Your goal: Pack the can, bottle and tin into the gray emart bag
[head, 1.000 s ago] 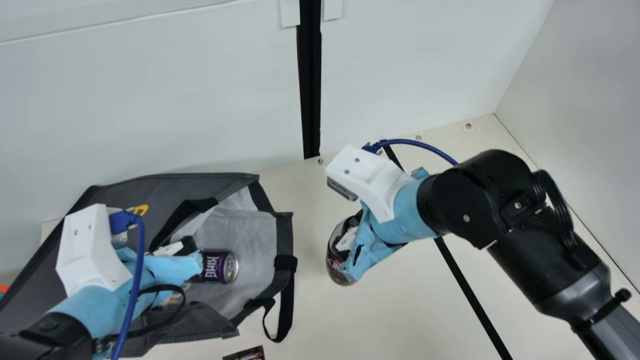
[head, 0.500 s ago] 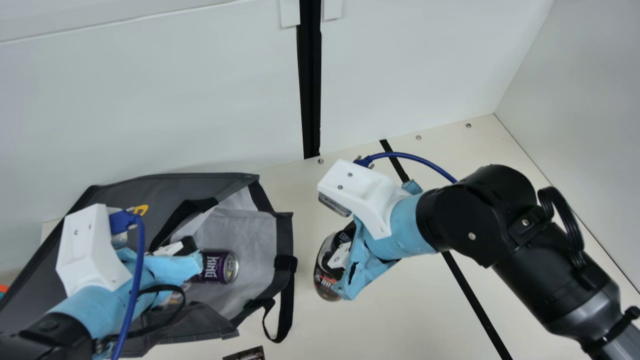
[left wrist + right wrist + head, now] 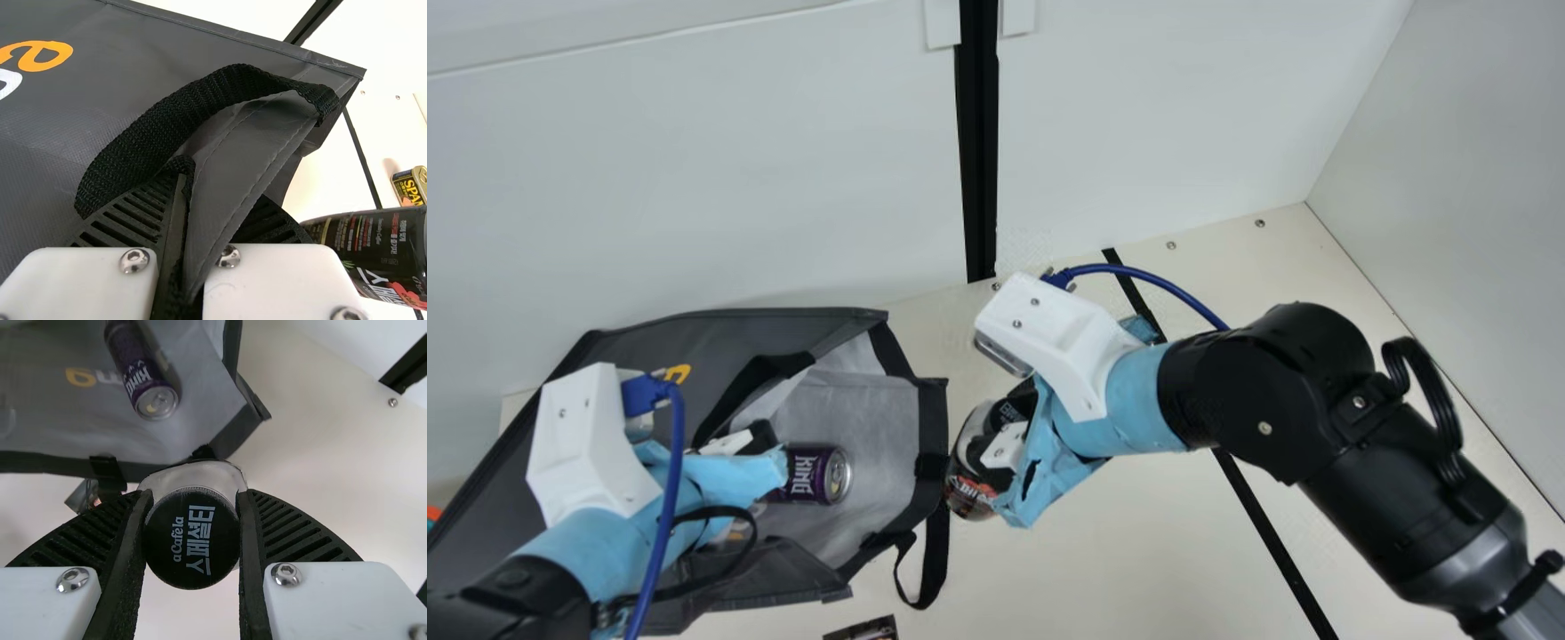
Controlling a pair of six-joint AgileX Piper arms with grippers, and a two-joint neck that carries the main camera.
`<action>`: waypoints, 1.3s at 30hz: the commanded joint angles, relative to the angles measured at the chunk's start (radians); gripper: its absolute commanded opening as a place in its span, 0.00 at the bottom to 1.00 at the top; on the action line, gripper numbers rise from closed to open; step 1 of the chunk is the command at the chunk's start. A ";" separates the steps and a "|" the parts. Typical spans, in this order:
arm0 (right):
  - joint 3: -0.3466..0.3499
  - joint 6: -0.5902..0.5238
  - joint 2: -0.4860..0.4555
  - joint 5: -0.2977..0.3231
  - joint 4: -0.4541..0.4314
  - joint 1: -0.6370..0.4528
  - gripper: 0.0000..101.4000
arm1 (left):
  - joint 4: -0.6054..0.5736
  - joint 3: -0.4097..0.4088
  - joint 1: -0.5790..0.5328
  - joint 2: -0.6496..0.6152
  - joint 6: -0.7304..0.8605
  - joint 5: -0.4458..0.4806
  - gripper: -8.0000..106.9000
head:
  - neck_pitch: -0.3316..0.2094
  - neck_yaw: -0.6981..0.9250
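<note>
Bottle [image 3: 971,458] in the right gripper [image 3: 1003,443]: its two ribbed fingers are closed around the neck end, one on each side of the black cap [image 3: 192,537], and the cap faces the right wrist camera. Ahead of those fingers, the body of the bottle is just beside the open mouth of the gray emart bag [image 3: 931,418]; whether the two touch, I cannot tell. The left gripper [image 3: 760,437] is on the bag too, with its fingers pinched together on the fabric edge, and part of the black strap [image 3: 153,137] is caught there as well. From that grip, the strap loops up over the gray panel, and the orange lettering [image 3: 45,56] is on the outer face of the bag, off to one side of the fingers. The can [image 3: 807,475], purple, lies on its side inside the bag, near the left fingers and with its top end turned away from them, toward the bottle. Well apart from the left fingers, the tin [image 3: 408,188] is on the table [image 3: 1085,551], across the black strip [image 3: 361,157]. A dark printed packet [image 3: 863,631], partly cut off, lies near the bag, between the two grippers but closer to the robot.
</note>
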 commanded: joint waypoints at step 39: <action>0.086 -0.099 0.095 -0.406 0.213 0.090 0.00 | 0.000 0.000 0.000 0.000 0.000 0.000 0.16 | -0.023 -0.001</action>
